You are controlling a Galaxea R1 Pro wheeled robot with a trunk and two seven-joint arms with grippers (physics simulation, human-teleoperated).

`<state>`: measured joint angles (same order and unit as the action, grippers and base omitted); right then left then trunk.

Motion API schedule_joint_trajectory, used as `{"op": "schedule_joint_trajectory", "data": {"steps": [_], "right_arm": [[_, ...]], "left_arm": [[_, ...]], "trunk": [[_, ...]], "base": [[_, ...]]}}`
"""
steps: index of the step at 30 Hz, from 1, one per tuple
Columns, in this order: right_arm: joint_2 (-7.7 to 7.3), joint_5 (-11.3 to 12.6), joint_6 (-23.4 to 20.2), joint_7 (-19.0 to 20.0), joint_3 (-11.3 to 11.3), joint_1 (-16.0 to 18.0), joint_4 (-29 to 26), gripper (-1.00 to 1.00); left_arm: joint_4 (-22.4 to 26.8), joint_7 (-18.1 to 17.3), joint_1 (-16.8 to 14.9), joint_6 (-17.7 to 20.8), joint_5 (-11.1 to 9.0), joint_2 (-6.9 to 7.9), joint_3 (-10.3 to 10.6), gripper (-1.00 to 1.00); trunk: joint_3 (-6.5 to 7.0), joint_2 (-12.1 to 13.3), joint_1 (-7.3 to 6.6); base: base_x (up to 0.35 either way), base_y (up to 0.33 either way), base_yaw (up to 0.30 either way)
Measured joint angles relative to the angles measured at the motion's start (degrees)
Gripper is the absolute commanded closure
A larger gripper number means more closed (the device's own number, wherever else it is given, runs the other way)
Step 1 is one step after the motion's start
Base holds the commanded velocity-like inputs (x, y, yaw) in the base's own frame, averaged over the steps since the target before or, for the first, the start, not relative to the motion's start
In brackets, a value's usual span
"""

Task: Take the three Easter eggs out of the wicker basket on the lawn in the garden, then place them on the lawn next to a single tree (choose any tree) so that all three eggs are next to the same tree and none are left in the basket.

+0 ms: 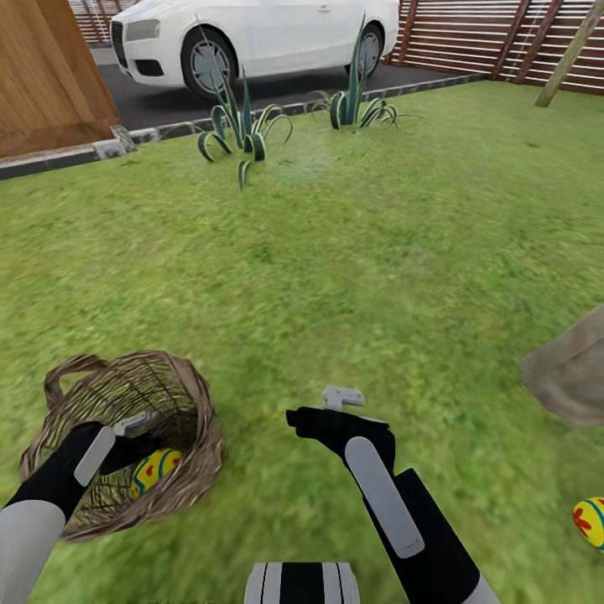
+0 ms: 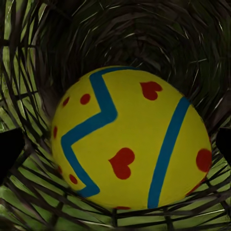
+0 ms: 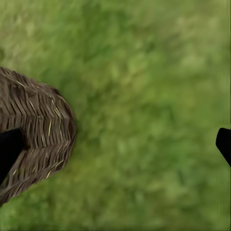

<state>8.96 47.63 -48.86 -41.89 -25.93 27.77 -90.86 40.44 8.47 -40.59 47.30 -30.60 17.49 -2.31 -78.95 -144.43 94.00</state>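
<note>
The wicker basket (image 1: 189,394) sits on the lawn (image 1: 352,277) at the lower left. My left gripper (image 1: 138,438) reaches down into it and is open. In the left wrist view one yellow Easter egg (image 2: 130,139) with blue zigzags and red hearts lies between the black fingertips (image 2: 9,151), on the basket's bottom. The head view shows this egg (image 1: 157,468) too. A second egg (image 1: 591,522) lies on the grass at the right edge, near a grey-brown tree trunk (image 1: 575,369). My right gripper (image 1: 317,417) hangs open over bare grass, right of the basket's rim (image 3: 38,130).
Two spiky agave plants (image 1: 239,126) (image 1: 356,101) grow at the lawn's far edge by a stone kerb. Behind them a white car (image 1: 252,38) stands on the dark driveway. A slat fence (image 1: 478,33) bounds the back and a wooden wall (image 1: 46,75) stands at the far left.
</note>
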Motion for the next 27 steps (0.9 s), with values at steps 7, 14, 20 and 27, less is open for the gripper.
{"op": "schedule_joint_trajectory", "data": {"steps": [7,14,20,27], "right_arm": [[0.00,0.0,0.0,0.0,0.0,0.0,0.0,-1.00],[0.00,0.0,0.0,0.0,0.0,0.0,0.0,-1.00],[0.00,0.0,0.0,0.0,0.0,0.0,0.0,-1.00],[0.00,0.0,0.0,0.0,-0.1,0.0,0.0,-1.00]], "left_arm": [[0.0,0.0,0.0,0.0,0.0,0.00,0.0,-1.00],[0.0,0.0,0.0,0.0,0.0,-0.04,0.0,-1.00],[0.0,0.0,0.0,0.0,0.0,-0.05,0.0,-1.00],[0.0,0.0,0.0,0.0,0.0,-0.04,0.0,-1.00]], "trunk": [[-0.09,0.0,0.00],[-0.10,0.0,0.00],[-0.10,0.0,0.00],[-0.10,0.0,-0.01]], "base": [[0.000,0.000,0.056],[0.000,-0.103,0.069],[0.000,-0.023,0.014],[0.036,-0.003,0.051]]}}
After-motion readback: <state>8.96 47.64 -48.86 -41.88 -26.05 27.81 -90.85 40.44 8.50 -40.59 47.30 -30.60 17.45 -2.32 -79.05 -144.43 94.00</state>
